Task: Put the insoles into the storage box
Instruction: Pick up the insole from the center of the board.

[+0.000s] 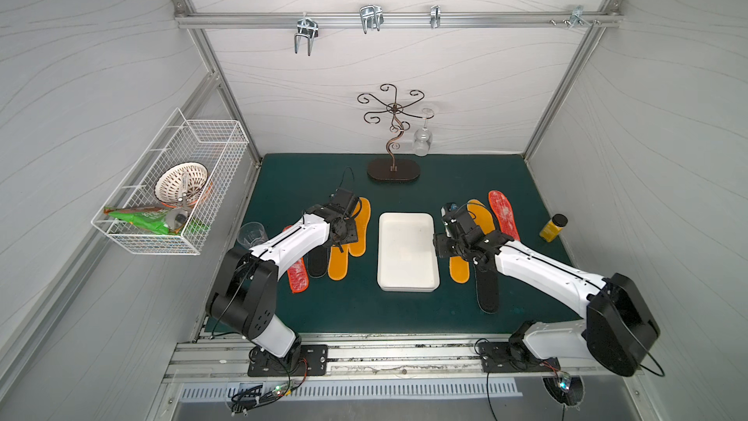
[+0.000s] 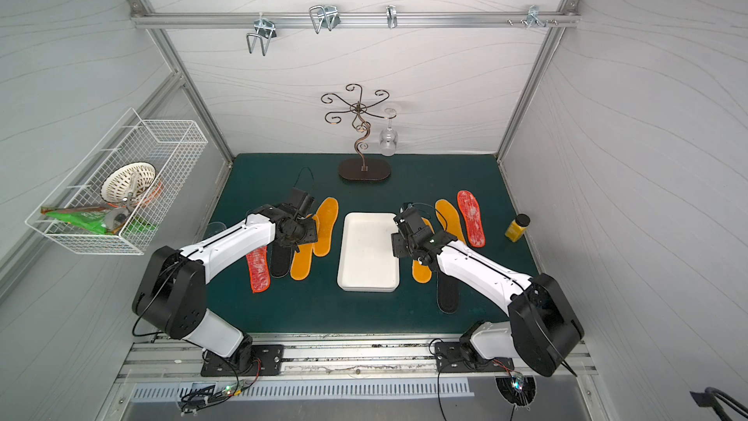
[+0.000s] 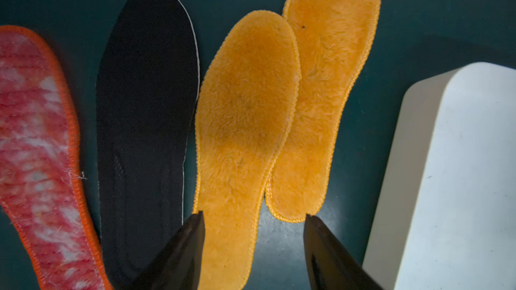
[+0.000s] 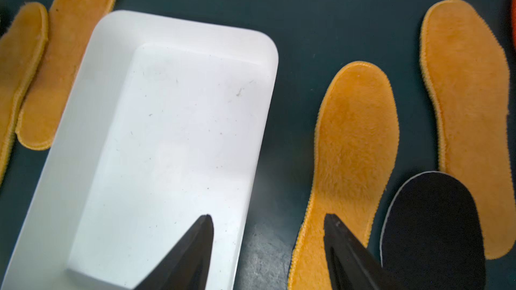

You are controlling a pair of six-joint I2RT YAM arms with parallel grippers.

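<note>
Where the left claw [image 3: 253,214] hovered: jaws partly apart and empty, straddling the narrow end of an orange plush insole [image 3: 245,121] lying just beneath.
Beside the left claw: a second orange insole [image 3: 329,79] touched the first on the box side. A black insole [image 3: 145,107] and then a red speckled insole [image 3: 36,149] lay on the other side.
Right claw [image 4: 268,215]: jaws likewise apart and gripping nothing. One finger hung over the storage box [image 4: 173,135], the other over a third orange insole [image 4: 354,149].
Beyond the right claw: a second black insole [image 4: 432,232] lay just beside the third orange one, then a fourth orange insole [image 4: 469,107]. A second red speckled insole [image 1: 503,216] lay farthest out.
Storage box: between the two claws, a white shallow tray that held nothing but a few specks.
Progress: judged to be at the very start. None of the eight lay inside, and all eight remained flat on the green mat [image 1: 364,309], four on each side of the box.
Other containers: a wire basket [image 1: 210,131] on the wall, well apart from the left claw, held a slotted white bowl [image 1: 181,180] and a green packet [image 1: 141,220]. A clear tumbler [image 1: 251,234] near the left arm looked empty. A capped yellow jar [image 1: 553,228] stood beyond the second red speckled insole.
</note>
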